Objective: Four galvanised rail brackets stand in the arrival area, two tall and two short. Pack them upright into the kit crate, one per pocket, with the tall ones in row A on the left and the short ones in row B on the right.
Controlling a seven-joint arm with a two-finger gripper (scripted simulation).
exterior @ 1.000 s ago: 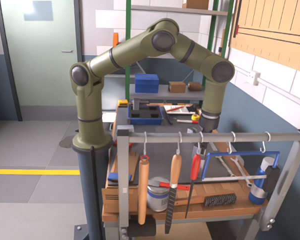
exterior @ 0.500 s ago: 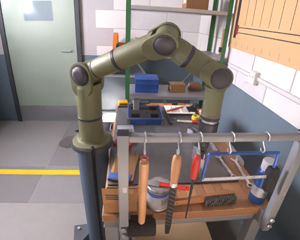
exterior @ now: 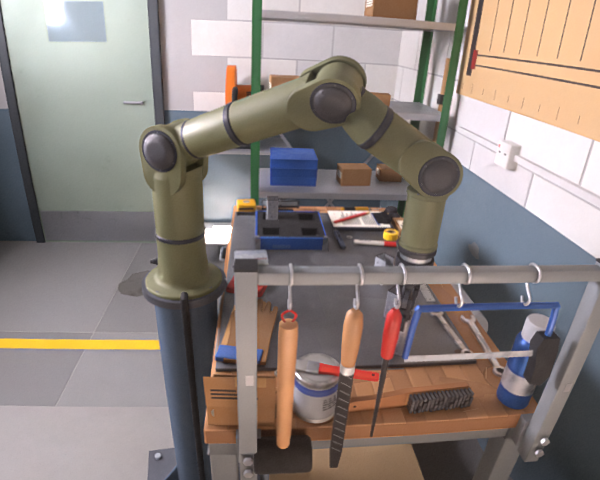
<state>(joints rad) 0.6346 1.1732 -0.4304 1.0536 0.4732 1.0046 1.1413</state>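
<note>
One grey bracket [exterior: 274, 206] stands upright in the far left pocket of the blue kit crate [exterior: 290, 230], at the far end of the bench mat. Another grey bracket [exterior: 382, 260] shows on the mat just left of my wrist, partly hidden by the tool rail. My gripper [exterior: 407, 302] is down on the right side of the mat behind that rail, open and holding nothing. Another bracket shows partly behind the screwdriver, beside my gripper; the last is hidden from this side.
The blue crate's other three pockets show dark. A grey rail [exterior: 424, 274] with hooks crosses the near side, hung with a mallet, a file, a screwdriver [exterior: 388, 341] and a hacksaw [exterior: 476, 330]. Pens, tape and a clipboard lie right of the crate.
</note>
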